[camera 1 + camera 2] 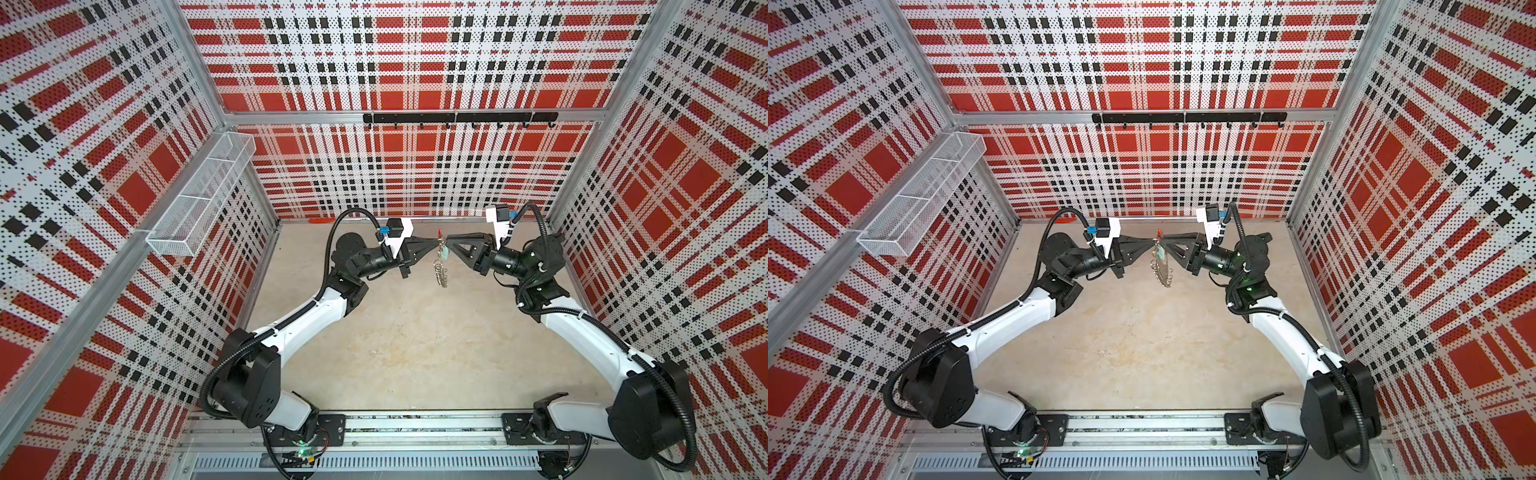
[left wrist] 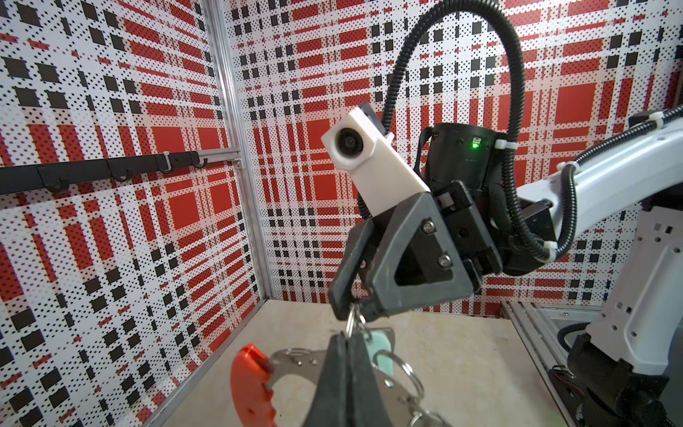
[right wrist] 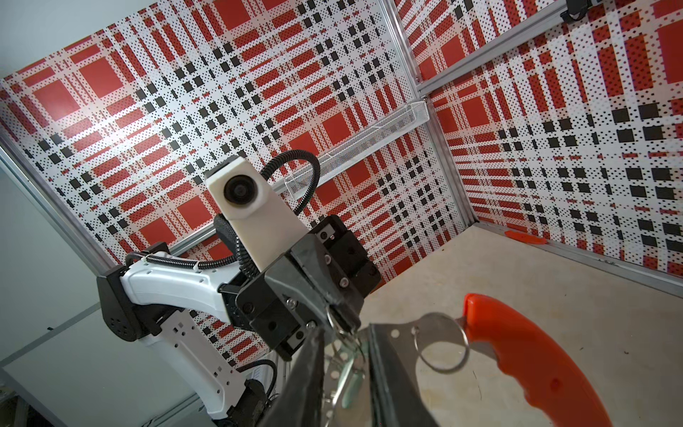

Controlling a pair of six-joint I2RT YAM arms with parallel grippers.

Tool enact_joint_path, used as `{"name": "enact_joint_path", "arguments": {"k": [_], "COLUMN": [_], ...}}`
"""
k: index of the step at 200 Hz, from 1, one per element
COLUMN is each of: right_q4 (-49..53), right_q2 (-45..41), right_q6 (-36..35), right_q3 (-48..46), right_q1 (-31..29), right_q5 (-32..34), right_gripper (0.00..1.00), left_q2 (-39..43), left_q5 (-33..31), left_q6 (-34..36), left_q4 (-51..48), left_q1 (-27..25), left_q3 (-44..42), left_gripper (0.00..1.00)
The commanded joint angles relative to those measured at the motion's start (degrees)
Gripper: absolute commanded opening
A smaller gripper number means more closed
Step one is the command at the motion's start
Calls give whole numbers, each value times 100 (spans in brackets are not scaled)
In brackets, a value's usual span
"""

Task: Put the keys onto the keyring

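The keyring [image 1: 440,270] hangs in mid-air at the back centre between both grippers, its red curved segment [image 1: 439,232] uppermost. The wrist views show its grey band [image 2: 295,360] [image 3: 406,332], small wire loops and red segment [image 2: 251,388] [image 3: 536,362]. My left gripper [image 1: 436,240] [image 2: 347,338] is shut on one small wire loop of it. My right gripper [image 1: 446,241] [image 3: 345,332] faces it tip to tip, jaws a little apart round the band and the pale teal tag of the keys [image 2: 380,344] [image 3: 354,384]. The metal key itself is not clear.
An orange-red strip [image 1: 322,220] lies at the foot of the back wall. A white mesh basket [image 1: 199,195] hangs on the left wall and a black hook rail [image 1: 459,118] on the back wall. Plaid walls close in the beige floor [image 1: 395,353].
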State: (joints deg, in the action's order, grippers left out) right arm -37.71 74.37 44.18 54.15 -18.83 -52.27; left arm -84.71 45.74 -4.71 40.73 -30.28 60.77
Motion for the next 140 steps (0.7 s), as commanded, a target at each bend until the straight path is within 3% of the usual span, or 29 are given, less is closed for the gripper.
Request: {"name": "enact_joint_path", "arguments": {"k": [1, 66, 117, 140], "right_q4": [-254, -174, 365, 586], "right_q2": [67, 39, -88, -108], "right_q6": [84, 5, -369, -487], "right_q3": [93, 95, 190, 325], "right_q1": [37, 35, 59, 64], "right_q5": [-129, -134, -88, -116], "right_gripper": [25, 17, 0, 0], "left_q2": [146, 134, 156, 157], "left_q5": [71, 85, 96, 106], "left_q6": [-44, -65, -74, -84], "left_q4": [316, 338, 334, 352], "left_q1": [37, 43, 61, 65], "left_q3": [33, 52, 21, 40], "left_gripper": [0, 0, 0, 0]}}
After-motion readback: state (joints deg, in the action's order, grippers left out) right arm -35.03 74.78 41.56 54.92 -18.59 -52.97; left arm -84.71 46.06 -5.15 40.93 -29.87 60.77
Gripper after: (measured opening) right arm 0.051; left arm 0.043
